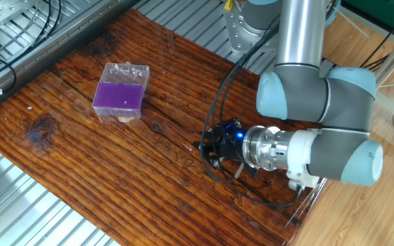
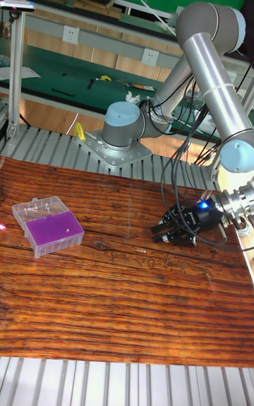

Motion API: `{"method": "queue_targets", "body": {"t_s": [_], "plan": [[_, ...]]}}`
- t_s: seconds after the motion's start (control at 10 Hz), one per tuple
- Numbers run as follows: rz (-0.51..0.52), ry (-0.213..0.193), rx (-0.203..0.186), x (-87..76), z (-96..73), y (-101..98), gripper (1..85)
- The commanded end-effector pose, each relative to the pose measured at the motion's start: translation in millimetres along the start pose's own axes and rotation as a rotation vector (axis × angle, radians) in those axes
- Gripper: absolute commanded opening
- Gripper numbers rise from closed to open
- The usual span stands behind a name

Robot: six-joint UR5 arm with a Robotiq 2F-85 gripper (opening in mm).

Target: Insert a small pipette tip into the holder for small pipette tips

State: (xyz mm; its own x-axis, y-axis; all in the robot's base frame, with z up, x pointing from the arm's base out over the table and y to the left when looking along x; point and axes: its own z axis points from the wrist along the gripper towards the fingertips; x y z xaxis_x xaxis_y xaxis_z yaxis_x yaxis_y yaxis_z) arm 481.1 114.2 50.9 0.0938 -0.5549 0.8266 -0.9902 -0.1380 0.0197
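Lab bench setup here: a dark, grainy wooden table (image 1: 115, 178) with green boards and wall sockets behind it in the tall view. The holder for small pipette tips (image 1: 120, 96), purple top plate and clear box, sits on the left part of the table, well apart from the gripper (image 2: 164, 232), which hangs low over the wood near the right edge. There's a thin pale sliver on the table just beside the fingers, possibly the small pipette tip (image 2: 140, 251), too small to be sure. The jaws stand partly open and hold nothing. Looks like one tip's already in the holder, but for the next one picking up, carrying over and inserting are all still left.
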Motion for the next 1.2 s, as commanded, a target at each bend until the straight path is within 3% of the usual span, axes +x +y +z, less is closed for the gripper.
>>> {"method": "queue_targets", "body": {"t_s": [0.0, 0.2, 0.5, 0.6, 0.8, 0.9, 1.1], "plan": [[0.040, 0.018, -0.010, 3.3, 13.7, 1.4, 32.7], [0.033, 0.057, -0.029, 3.0, 18.9, 0.2, 35.3], [0.039, 0.023, -0.025, -8.7, 19.7, 1.1, 35.7], [0.032, 0.035, -0.035, -5.7, 19.5, 3.8, 36.0], [0.008, 0.133, -0.048, 19.9, 17.3, 7.2, 35.7], [-0.026, 0.146, -0.052, 23.5, 16.7, 7.5, 35.3], [-0.076, 0.093, -0.052, 10.1, 18.4, 7.1, 37.0]]}}
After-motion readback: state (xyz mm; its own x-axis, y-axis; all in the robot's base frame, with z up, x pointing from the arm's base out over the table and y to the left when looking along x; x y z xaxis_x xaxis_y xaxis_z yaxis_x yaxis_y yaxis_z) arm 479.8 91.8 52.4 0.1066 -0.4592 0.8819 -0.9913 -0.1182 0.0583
